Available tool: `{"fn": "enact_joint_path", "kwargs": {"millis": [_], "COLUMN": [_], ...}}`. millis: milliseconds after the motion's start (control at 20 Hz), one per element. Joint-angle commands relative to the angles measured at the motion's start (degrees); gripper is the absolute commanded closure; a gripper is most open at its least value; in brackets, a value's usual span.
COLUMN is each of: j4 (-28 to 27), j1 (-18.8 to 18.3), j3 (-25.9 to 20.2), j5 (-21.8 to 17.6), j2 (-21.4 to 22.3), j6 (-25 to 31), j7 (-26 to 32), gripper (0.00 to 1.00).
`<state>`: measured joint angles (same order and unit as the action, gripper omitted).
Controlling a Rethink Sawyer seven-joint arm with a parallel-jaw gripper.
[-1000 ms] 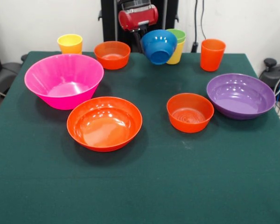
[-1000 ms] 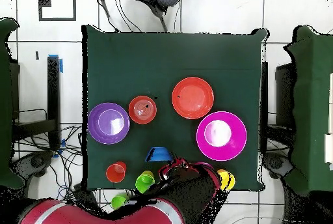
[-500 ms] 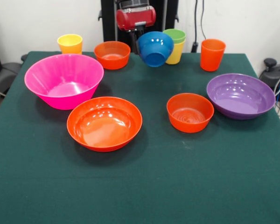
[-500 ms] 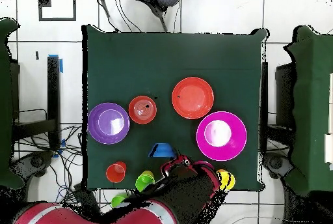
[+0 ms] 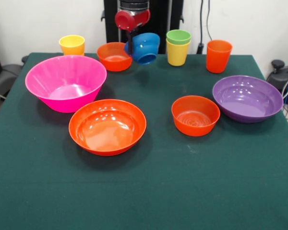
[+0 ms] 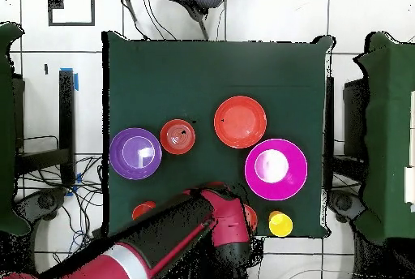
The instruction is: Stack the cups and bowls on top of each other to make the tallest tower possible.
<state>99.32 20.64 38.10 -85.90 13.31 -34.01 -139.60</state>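
Jaws clamped on the rim of the small blue bowl (image 5: pixel 144 48), gripper (image 5: pixel 130 44) holding it tilted in the air, just beside the far small orange bowl (image 5: pixel 114 56).

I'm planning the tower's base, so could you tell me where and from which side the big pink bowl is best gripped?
Grip the big pink bowl by its thin rim, coming straight down from above with one finger inside and one outside. It sits upright and open, and its flared wall is too wide to span. The rim part nearest the table edge looks freest; the wide orange bowl crowds the opposite side.
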Motion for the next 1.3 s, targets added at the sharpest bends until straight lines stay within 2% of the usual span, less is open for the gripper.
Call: {"fn": "enact_joint_path", "kwargs": {"millis": [50, 200, 400, 500, 550, 600, 800, 1000, 1300], "j4": [-10.0, -11.3, -12.2, -12.4, -12.4, -12.4, -13.2, -15.1, -17.4], "j1": [3.5, 4.7, 4.8, 4.5, 3.4, 2.9, 3.7, 5.9, 7.2], "j3": [-1.8, -0.8, 0.0, 0.1, -0.5, -0.7, -0.6, -0.4, -0.6], "j5": [-8.4, -9.7, -9.7, -8.4, -5.8, -4.9, -6.0, -7.3, -9.1], "j2": [-7.9, -10.0, -10.6, -10.0, -8.7, -8.2, -9.0, -12.5, -14.1], "j6": [3.3, 2.1, 1.7, 2.6, 4.6, 4.9, 3.2, 3.3, -1.0], "j7": [-23.5, -26.8, -27.2, -26.7, -25.0, -24.8, -29.8, -35.6, -42.9], "gripper": [1.0, 1.0, 1.0, 1.0, 1.0, 1.0, 1.0, 1.0, 1.0]}}
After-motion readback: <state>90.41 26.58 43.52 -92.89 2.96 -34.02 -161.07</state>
